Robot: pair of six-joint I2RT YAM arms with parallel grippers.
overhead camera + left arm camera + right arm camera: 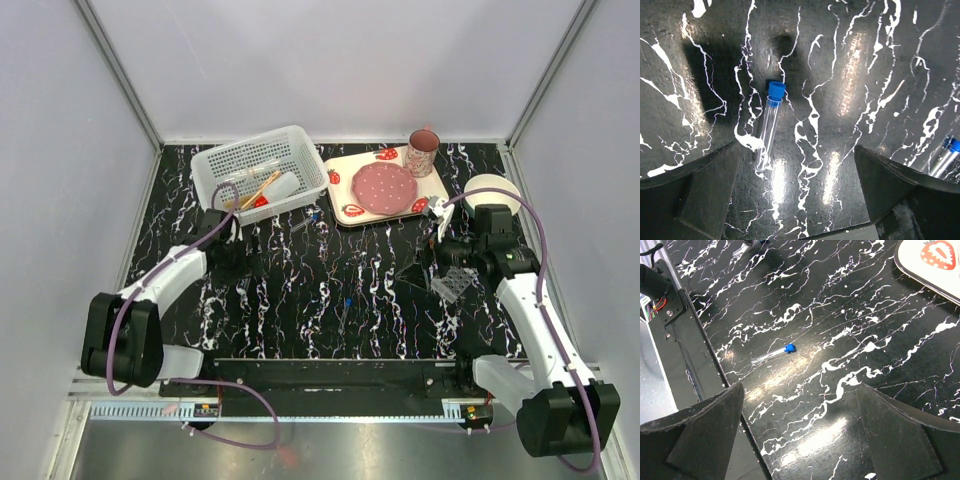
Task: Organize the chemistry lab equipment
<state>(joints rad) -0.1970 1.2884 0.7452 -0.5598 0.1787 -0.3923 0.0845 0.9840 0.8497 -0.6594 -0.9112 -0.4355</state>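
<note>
A white mesh basket (215, 165) at the back left holds clear tubes, a wooden-handled tool (260, 187) and a white squeeze bottle (280, 187) with a red cap. A clear grid rack (453, 283) lies on the table at the right. My left gripper (795, 200) hangs open over the table, and a blue-capped vial (769, 125) lies just ahead of its left finger. A second vial (949, 156) shows at the right edge. My right gripper (800, 435) is open and empty beside the rack, with a vial (774, 354) lying ahead of it.
A strawberry-print tray (345, 165) with a pink plate (385, 188) and a mug (421, 152) stands at the back centre. A round white bowl (492, 187) sits behind my right arm. The black rail (695, 340) runs along the table's near edge.
</note>
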